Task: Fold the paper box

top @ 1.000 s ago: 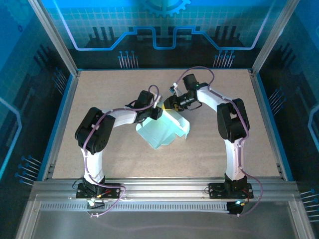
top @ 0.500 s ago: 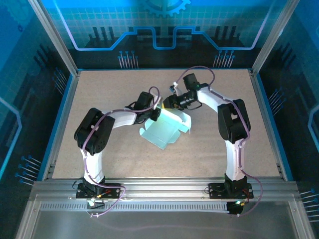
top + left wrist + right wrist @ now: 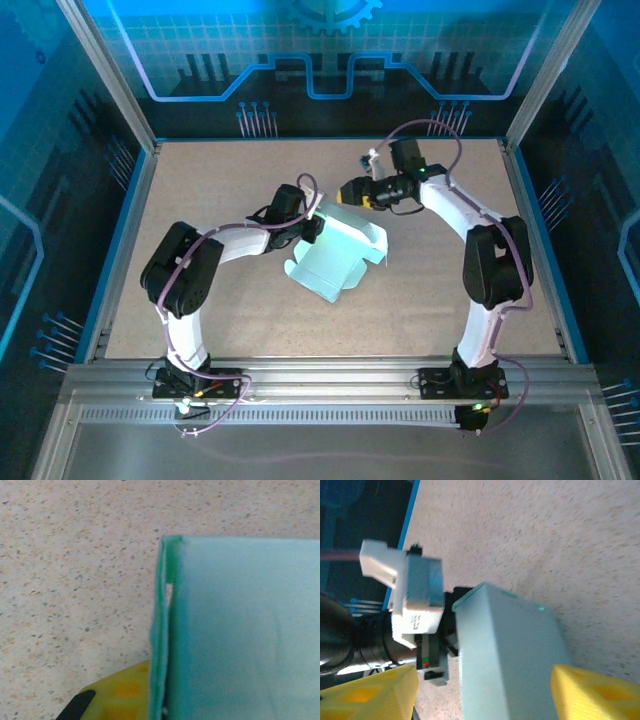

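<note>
**Q:** Where is the paper box, and what shape is it in?

**A:** The paper box [image 3: 335, 258] is a pale mint card lying on the speckled table [image 3: 200, 180]. It is partly formed, with a flat panel on the near side and walls standing up along its far and right edges.

**Q:** What are the grippers doing?

**A:** The left gripper [image 3: 312, 226] sits at the box's far-left corner. In the left wrist view, one yellow finger [image 3: 120, 695] lies right against a raised card wall. The other finger is hidden behind that wall, so the jaws look pinched on the card. The right gripper [image 3: 352, 192] hovers just beyond the box's far edge without touching it. Its yellow fingers [image 3: 375, 690] are spread wide, with the box's far end lying between them in the right wrist view.

**Q:** How would the card handle?

**A:** It is probably very light and thin. It would bend easily along its creases, spring back when let go, and dent under a hard squeeze. It may also slide on the table when pushed. A raised wall edge or a flap near a crease looks like the best place to grip.

**Q:** Is anything in the way?

**A:** No loose objects lie around the box. The main hazard is how close the two grippers are at its far edge. The blue enclosure panels [image 3: 100, 120] stand well away from it.
</note>
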Available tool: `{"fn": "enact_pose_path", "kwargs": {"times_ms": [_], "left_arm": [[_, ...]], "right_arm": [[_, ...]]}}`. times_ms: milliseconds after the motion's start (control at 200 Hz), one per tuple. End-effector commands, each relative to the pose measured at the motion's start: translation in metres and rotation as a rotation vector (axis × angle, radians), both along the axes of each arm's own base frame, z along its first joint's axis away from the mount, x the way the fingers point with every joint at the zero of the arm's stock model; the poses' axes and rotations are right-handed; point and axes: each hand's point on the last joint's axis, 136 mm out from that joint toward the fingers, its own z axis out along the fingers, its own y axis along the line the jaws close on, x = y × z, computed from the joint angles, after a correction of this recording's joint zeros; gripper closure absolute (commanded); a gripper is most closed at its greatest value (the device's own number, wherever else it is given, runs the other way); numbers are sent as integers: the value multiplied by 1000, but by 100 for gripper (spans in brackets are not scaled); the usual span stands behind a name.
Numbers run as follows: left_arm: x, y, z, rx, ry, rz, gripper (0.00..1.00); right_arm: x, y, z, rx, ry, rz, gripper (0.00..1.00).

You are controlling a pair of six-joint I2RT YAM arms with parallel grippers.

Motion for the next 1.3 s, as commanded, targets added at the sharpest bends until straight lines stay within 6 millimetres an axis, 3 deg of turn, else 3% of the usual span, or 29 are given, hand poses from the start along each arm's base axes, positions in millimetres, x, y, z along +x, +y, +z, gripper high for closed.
{"fn": "enact_pose_path", "kwargs": {"times_ms": [0, 105, 210, 565, 745, 885, 1151, 1291], "left_arm": [[-9, -18, 37, -107, -59, -99, 100], [-14, -27, 50, -166, -56, -150, 100], [-18, -34, 61, -221, -63, -177, 100], [5, -27, 68, -257, -50, -38, 100], [11, -27, 73, -297, -46, 1, 100], [11, -25, 67, -255, -64, -15, 100], [-3, -3, 27, -21, -49, -35, 98], [-11, 11, 12, 78, -55, -20, 97]], "right_arm": [[10, -27, -3, -1, 20, -78, 33], [11, -36, -8, 12, 40, -53, 38], [4, -30, -10, 32, 51, 14, 42], [-45, 33, -18, 77, 76, 253, 44], [-53, 51, -20, 86, 83, 283, 44], [-44, 44, -18, 58, 67, 243, 43], [-16, -4, -7, -2, 16, 60, 31], [-15, -7, -4, -3, 13, 50, 27]]}}
